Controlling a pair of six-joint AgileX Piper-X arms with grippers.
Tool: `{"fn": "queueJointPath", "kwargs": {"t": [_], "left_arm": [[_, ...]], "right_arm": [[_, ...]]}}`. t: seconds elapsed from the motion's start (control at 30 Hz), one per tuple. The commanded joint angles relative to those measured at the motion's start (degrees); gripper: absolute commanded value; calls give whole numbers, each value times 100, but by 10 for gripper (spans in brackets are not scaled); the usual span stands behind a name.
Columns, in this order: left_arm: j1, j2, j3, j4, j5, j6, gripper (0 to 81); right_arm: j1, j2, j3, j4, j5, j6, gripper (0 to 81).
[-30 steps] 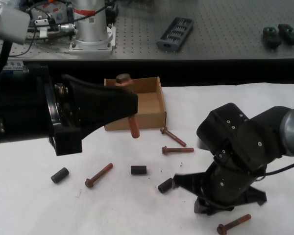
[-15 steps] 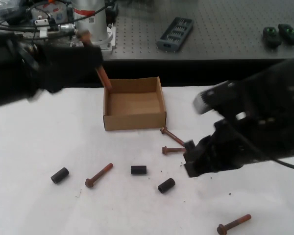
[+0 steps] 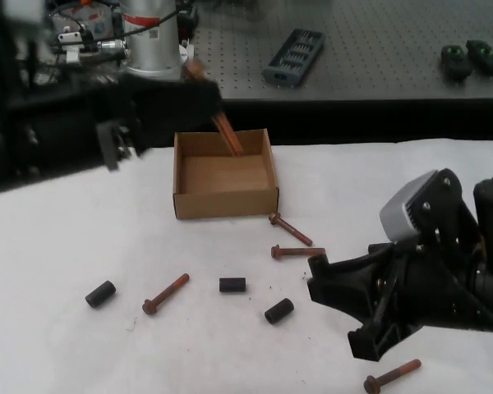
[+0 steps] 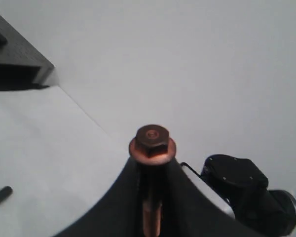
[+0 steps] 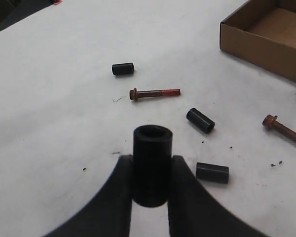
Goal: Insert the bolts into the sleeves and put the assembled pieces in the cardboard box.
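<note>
My left gripper is shut on a copper bolt and holds it tilted above the rear of the cardboard box. The left wrist view looks at the bolt head-on between the fingers. My right gripper is shut on a black sleeve, bore upward, above the white cloth. In the high view the right gripper is at the lower right. Three sleeves and several bolts lie loose.
Another bolt lies near the front edge under the right arm. Behind the cloth, a grey perforated bench carries a black rack, two small black parts and a metal cylinder. The box looks empty.
The left arm has swung back to the left with its bolt, then come over the box's rear. The right arm has lifted off the cloth and turned its gripper toward the middle.
</note>
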Motion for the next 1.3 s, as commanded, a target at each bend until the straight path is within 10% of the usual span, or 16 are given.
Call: {"fn": "queueJointPath", "kwargs": {"t": [0.0, 1.27], "left_arm": [[-284, 299, -72, -158, 484, -5, 6], [-239, 698, -697, 2083, 389, 2451, 6]], "right_arm": [[-39, -48, 31, -358, -338, -7, 44], [-39, 963, -310, -1446, -1279, 733, 44]]}}
